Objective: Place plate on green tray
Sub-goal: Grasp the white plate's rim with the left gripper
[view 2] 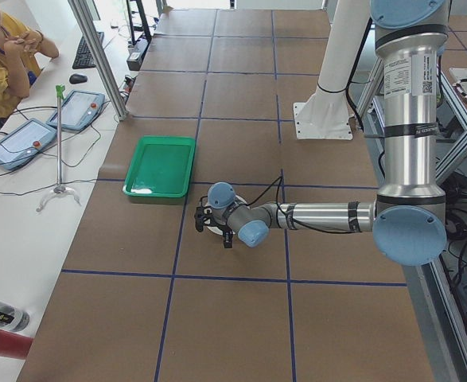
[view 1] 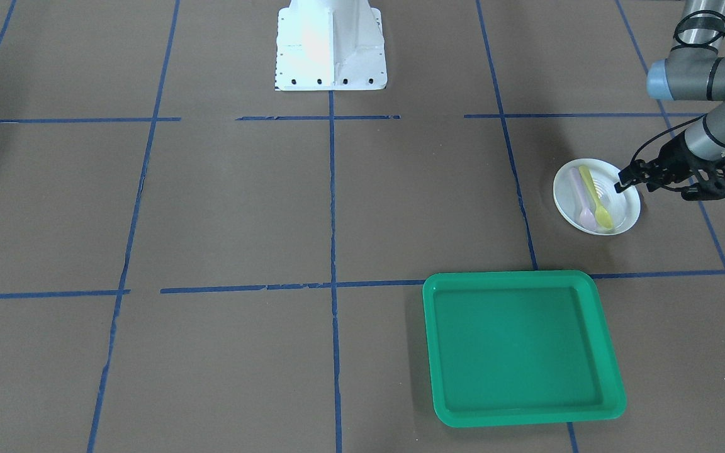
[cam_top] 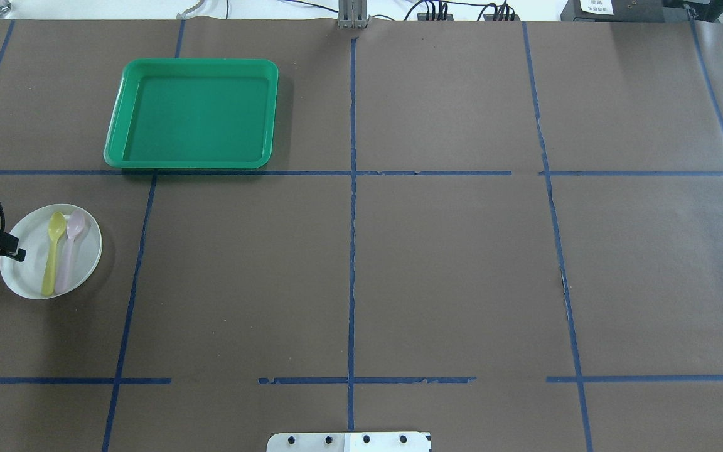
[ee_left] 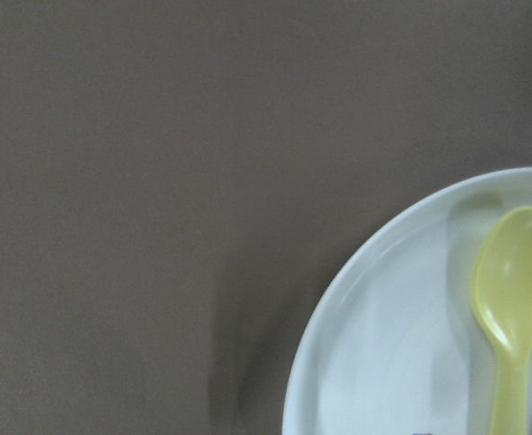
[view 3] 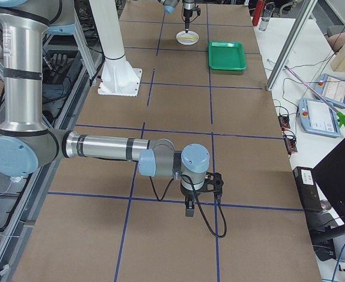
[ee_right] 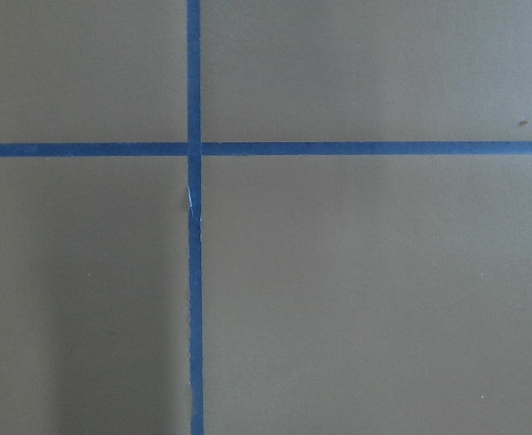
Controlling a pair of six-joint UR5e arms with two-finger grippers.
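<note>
A: How do the arms look?
B: Silver tubes on left arm (view 2: 321, 215) and right arm (view 3: 101, 147), pale blue joint caps (view 2: 409, 235), thin black cable (view 1: 655, 138), black left gripper (view 1: 623, 181).
A: The base?
B: White screw-holed pedestal (view 1: 331, 44), top centre.

No writing can be read anywhere in the scene. A white sticker (view 2: 402, 82) on the upright tube of the robot's left arm (view 2: 408, 159), near in the view from the table's left end, carries lines of print and a square code, all too small to make out. At the table's far right, a white label (cam_top: 595, 5) on a dark box (cam_top: 625, 11) is likewise illegible.
</note>
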